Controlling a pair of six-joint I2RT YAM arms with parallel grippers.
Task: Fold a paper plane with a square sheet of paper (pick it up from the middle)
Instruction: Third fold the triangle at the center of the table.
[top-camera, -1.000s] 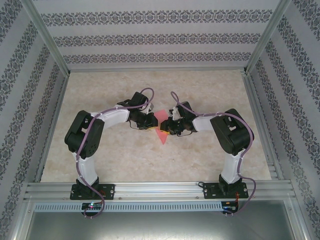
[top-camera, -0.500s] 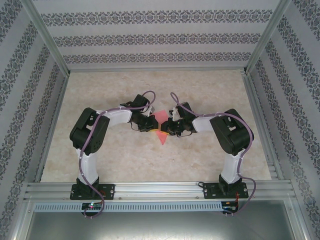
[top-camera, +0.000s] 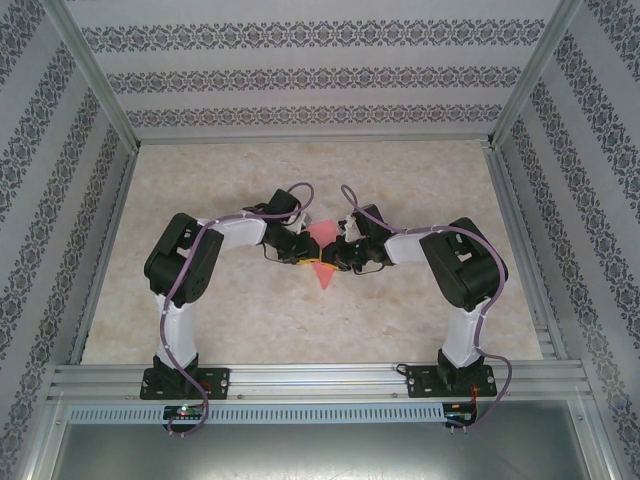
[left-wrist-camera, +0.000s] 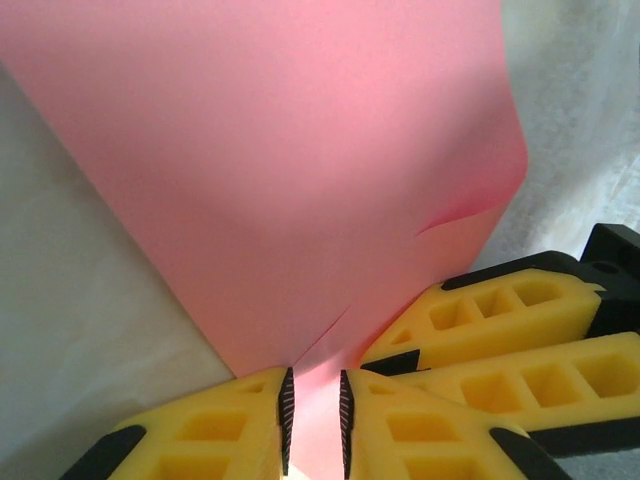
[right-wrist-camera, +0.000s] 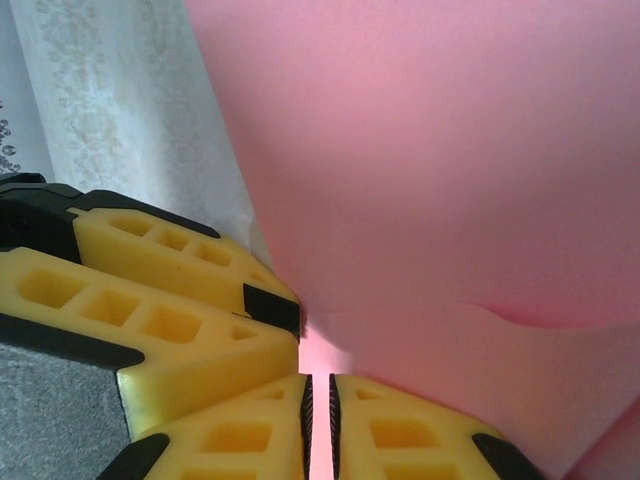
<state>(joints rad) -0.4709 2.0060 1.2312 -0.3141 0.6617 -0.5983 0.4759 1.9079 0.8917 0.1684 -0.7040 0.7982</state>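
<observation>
One pale marbled table (top-camera: 400, 190), two arms, one sheet of paper pinched between them.

The left arm (top-camera: 180, 265) and right arm (top-camera: 465, 265) both bend inward and meet over the middle of the table. Between their tips sits the single sheet of paper (top-camera: 324, 272), plain pink-red and unmarked. From above it looks like a narrow triangle with its point toward the near edge. Up close it curves softly, with one shallow crease near its right edge. There are two grippers, each with two yellow fingers, almost touching one another. The right gripper (right-wrist-camera: 320, 385) has its jaws drawn nearly together on the paper's edge. The left gripper (left-wrist-camera: 314, 385) has a slightly wider slit with paper running through it. I cannot tell whether its pads (left-wrist-camera: 286, 405) press the paper.
</observation>
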